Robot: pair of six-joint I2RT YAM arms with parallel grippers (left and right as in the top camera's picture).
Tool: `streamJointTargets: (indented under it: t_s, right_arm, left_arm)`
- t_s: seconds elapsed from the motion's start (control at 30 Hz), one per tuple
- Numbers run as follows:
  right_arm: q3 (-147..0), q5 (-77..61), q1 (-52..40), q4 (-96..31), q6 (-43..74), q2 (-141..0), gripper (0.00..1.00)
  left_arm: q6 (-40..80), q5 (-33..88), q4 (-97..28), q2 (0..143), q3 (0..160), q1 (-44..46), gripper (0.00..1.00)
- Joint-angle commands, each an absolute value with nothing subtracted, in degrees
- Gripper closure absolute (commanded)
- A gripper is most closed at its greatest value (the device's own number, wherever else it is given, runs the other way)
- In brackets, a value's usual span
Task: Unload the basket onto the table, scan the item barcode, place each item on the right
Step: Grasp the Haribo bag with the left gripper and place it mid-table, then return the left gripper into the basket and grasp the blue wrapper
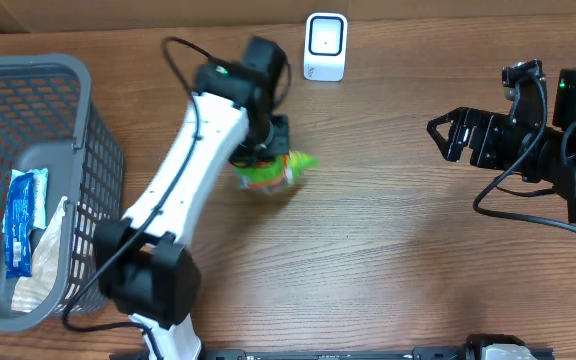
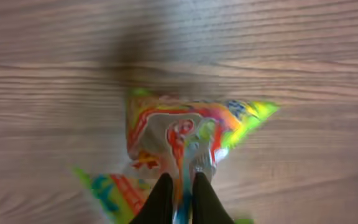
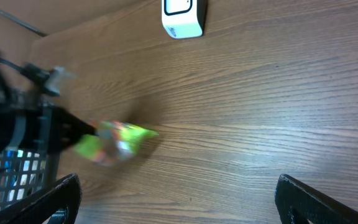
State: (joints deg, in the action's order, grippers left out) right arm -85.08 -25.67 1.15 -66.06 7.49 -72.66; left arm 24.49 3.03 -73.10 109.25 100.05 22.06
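The item is a bright green, orange and yellow snack packet (image 1: 271, 170) (image 2: 185, 134) (image 3: 118, 142), hanging over the middle of the table. My left gripper (image 1: 264, 152) (image 2: 179, 190) is shut on its edge, the two black fingers pinching the crinkled film. A white barcode scanner (image 1: 325, 46) (image 3: 182, 17) stands at the table's far edge, up and to the right of the packet. My right gripper (image 1: 448, 137) (image 3: 179, 199) is open at the right side, far from the packet, with nothing between its fingers.
A grey mesh basket (image 1: 86, 150) stands at the left edge with a blue-and-white packet (image 1: 23, 220) and other wrapped goods inside. Bare wood table (image 1: 388, 250) lies between the two arms.
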Motion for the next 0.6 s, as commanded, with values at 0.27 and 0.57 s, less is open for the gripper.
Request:
streamJointTargets:
  t_s: [0.27,0.57]
  right_arm:
    - [-86.21,-25.52,1.58,-65.43,7.42,-73.19,0.0]
    - [-86.21,-25.52,1.56,-65.45,7.42,-73.43,0.0]
  left_arm:
    - [27.29,4.05,-71.11,108.92,93.12,23.53,0.53]
    - [25.21,-9.26,-96.82,106.1,133.8,16.4,0.29]
